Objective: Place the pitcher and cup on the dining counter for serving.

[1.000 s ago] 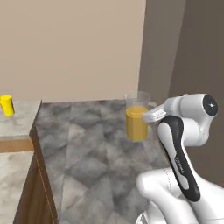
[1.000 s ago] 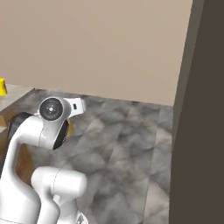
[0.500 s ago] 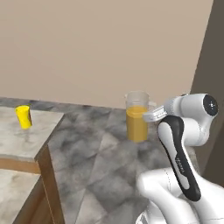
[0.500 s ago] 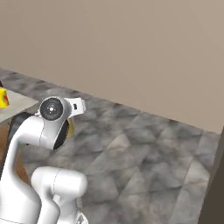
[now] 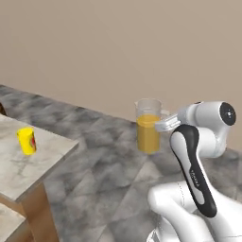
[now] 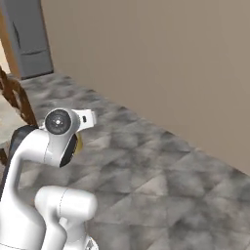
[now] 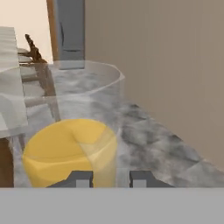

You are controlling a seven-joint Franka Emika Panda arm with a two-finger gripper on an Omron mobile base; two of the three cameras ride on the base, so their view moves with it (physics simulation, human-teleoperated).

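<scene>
Grey marbled floor tiles (image 5: 94,156) run back to a plain beige wall (image 5: 118,52). At the near left stands the dining counter (image 5: 28,172), pale marble on a wood base, with the cup (image 5: 27,141) upright near its far edge. The gripper (image 7: 107,178), narrowly parted, clasps the pitcher (image 5: 149,126) by its handle side, held upright in the air over the floor, well right of the counter. A grey refrigerator (image 6: 29,39) stands far left in the right base view.
</scene>
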